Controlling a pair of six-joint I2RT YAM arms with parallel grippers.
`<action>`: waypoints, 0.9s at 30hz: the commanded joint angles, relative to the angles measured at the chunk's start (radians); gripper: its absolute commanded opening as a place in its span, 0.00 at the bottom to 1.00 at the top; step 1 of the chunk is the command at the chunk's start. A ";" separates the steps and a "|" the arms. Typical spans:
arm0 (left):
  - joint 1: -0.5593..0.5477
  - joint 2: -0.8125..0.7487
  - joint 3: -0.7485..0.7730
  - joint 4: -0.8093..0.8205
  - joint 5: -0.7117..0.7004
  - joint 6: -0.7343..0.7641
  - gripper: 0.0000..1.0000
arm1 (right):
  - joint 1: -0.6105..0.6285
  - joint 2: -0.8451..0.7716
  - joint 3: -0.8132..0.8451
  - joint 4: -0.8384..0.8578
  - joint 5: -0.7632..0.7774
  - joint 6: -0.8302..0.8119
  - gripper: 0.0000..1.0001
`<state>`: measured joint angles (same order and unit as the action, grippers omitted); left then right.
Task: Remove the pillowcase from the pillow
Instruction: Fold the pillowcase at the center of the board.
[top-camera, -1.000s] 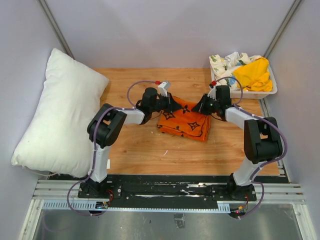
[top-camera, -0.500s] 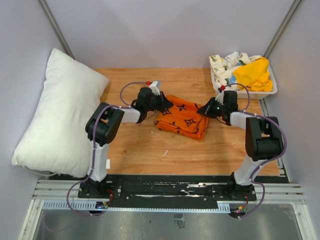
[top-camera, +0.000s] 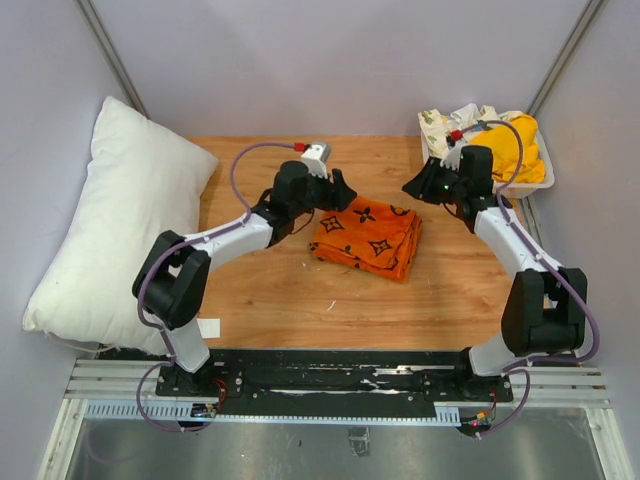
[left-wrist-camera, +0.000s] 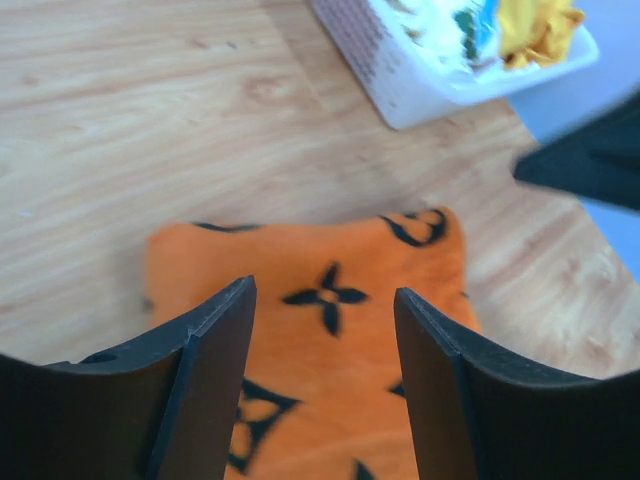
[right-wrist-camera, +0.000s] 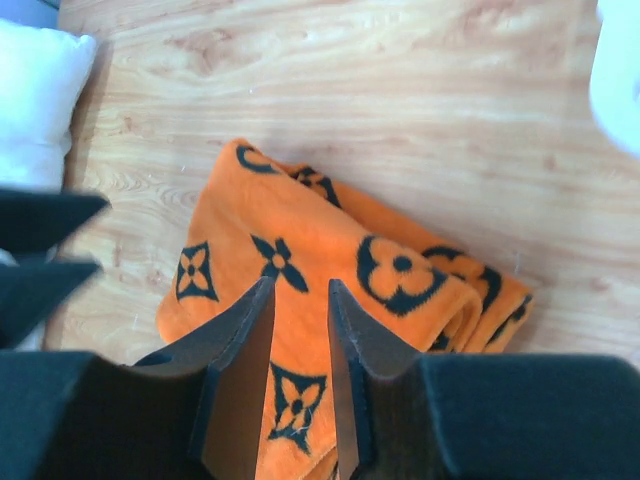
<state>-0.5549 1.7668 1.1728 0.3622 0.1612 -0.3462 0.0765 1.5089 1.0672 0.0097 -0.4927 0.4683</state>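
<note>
**Orange pillowcase lies folded on the table, both grippers above it and holding nothing**

The bright orange fabric pillowcase (top-camera: 367, 238) with black flower and circle motifs lies folded into a rough rectangle near the middle of the light wooden table (top-camera: 300, 295). It is off the pillow and well apart from it. The large plump white pillow (top-camera: 110, 230) rests against the left wall, partly overhanging the table's left edge.

The left gripper (top-camera: 338, 188) sits over the pillowcase's far left corner. In the left wrist view its jaws (left-wrist-camera: 322, 290) stand wide apart, with the orange cloth (left-wrist-camera: 320, 250) visible below the gap and nothing between the fingers. The right gripper (top-camera: 414, 187) is just beyond the far right corner of the cloth. In the right wrist view its jaws (right-wrist-camera: 300, 285) are parted only narrowly, and the patterned fabric (right-wrist-camera: 400, 270) lies beneath them, not pinched. A corner of the pillow (right-wrist-camera: 35, 100) shows at that view's upper left.

A dark blurred shape at the right edge of the left wrist view is probably the other gripper, but the blur makes it hard to be sure.

A white plastic basket (top-camera: 530, 185) stands at the table's far right corner, just behind the right arm. It holds a crumpled plain yellow cloth (top-camera: 512, 148) and a white floral-print cloth (top-camera: 445, 125).
</note>
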 joint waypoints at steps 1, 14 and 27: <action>-0.113 -0.032 -0.056 -0.089 -0.117 -0.019 0.62 | 0.062 0.043 0.145 -0.176 0.117 -0.122 0.30; -0.142 -0.071 -0.326 -0.014 -0.184 -0.166 0.63 | 0.091 0.335 0.302 -0.247 0.219 -0.176 0.30; -0.088 0.075 -0.193 -0.029 -0.222 -0.083 0.64 | 0.115 0.242 -0.009 -0.170 0.235 -0.040 0.23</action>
<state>-0.6899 1.7733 0.9028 0.3523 -0.0433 -0.4747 0.1677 1.8229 1.1687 -0.1661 -0.2592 0.3511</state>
